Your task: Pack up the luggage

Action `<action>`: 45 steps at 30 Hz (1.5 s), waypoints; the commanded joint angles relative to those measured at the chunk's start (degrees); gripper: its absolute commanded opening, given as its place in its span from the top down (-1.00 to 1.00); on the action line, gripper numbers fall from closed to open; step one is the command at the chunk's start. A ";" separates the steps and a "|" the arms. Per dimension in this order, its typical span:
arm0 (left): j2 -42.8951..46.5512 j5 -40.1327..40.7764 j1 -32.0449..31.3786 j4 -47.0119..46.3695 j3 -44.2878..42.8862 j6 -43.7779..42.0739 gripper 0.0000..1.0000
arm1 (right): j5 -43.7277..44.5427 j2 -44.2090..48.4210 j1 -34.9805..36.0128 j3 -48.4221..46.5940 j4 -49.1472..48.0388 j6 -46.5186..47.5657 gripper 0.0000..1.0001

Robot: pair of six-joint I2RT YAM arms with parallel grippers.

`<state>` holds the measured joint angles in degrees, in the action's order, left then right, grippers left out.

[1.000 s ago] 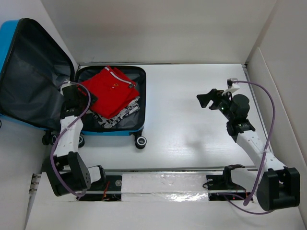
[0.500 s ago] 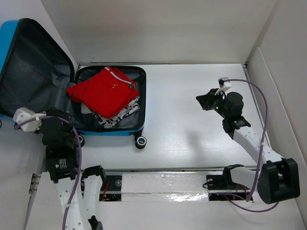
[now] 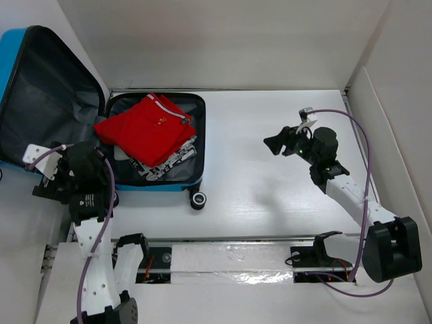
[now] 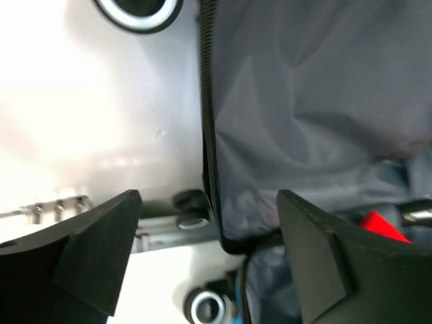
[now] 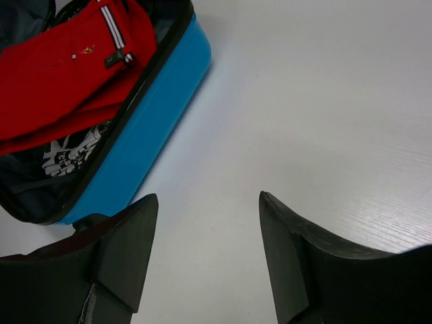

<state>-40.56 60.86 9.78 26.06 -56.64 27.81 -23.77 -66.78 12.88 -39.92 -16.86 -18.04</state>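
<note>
— What's the left gripper (image 4: 208, 197) doing, down here by us?
— It hangs at the near edge of the raised lid (image 3: 47, 108). Its fingers are spread wide with nothing between them. From its own camera, the black zipper (image 4: 206, 101) runs right under the gap.
— And the other one?
— The right gripper (image 5: 207, 198) is less wide apart, and empty too. It sits over the bare white table (image 3: 270, 196), well to the right of the case, and its fingers point back toward it.
— So where's the luggage (image 3: 155, 186)?
— On the left of the table, lying open. It has a bright-blue hard shell, with small black wheels (image 3: 197, 200) on the edge nearest us. The base lies flat and the lid is tipped up to the left. Its dark grey lining (image 4: 317, 101) is loose and creased.
— Anything in the base?
— A red shirt (image 3: 148, 128) with striped white trim is on top, one corner reaching toward the lid. Under it, at the near right, a black-and-white printed garment (image 3: 169, 160) peeks out.
</note>
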 commanded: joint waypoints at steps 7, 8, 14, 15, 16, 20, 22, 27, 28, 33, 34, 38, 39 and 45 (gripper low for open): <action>-12.61 -0.37 7.09 -4.19 -5.49 -7.86 -0.47 | 0.48 1.22 2.23 -3.93 0.69 2.57 -0.35; -14.01 -0.39 7.09 -4.09 -5.67 -7.86 -0.47 | 0.57 1.04 2.23 -4.20 1.56 2.92 -0.36; -18.32 -4.42 12.52 -4.80 -5.05 -8.05 -0.46 | 2.06 1.48 3.28 -4.64 2.45 3.89 -0.36; -19.03 -5.57 13.24 -3.58 -6.80 -6.65 -0.41 | 2.15 1.31 3.90 -4.73 2.45 3.98 -0.36; -19.56 -5.93 13.25 -2.52 -7.25 -6.37 -0.37 | 2.67 1.04 3.90 -4.90 2.54 4.07 -0.36; -20.70 -6.54 13.25 -2.51 -8.92 -6.89 0.04 | 3.46 -0.45 4.96 -6.04 3.76 4.95 -0.36; -20.70 -7.94 13.25 -2.51 -9.63 -7.33 0.43 | 3.73 -1.07 4.96 -6.13 3.94 5.04 -0.35; -19.30 -3.23 5.71 -7.33 -5.94 -13.82 1.00 | 4.26 -2.29 5.48 -6.57 3.94 5.12 -0.35; -19.12 1.58 1.16 -9.43 -5.07 -15.40 1.00 | 4.26 -2.99 5.48 -6.75 4.03 5.12 -0.35; -17.72 14.97 -17.92 -18.13 2.47 -29.11 1.00 | 4.26 -5.28 5.48 -7.54 4.73 5.56 -0.35; -17.54 18.03 -21.09 -22.07 3.89 -31.74 1.00 | 4.43 -5.46 5.48 -7.71 4.91 5.56 -0.35; -17.28 23.94 -35.42 -24.49 7.69 -36.87 1.00 | 4.70 -5.73 5.48 -7.89 5.26 5.74 -0.35; -17.19 24.82 -41.36 -22.74 7.34 -33.65 1.00 | 4.78 -5.73 5.48 -7.89 5.17 5.74 -0.35; -21.12 18.27 -62.23 13.77 -2.46 -5.73 0.21 | 6.36 -5.72 5.48 -8.07 5.96 6.18 -0.40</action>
<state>-59.46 85.62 -45.84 24.64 -51.11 4.43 -18.94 -72.90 17.78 -45.23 -10.52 -13.17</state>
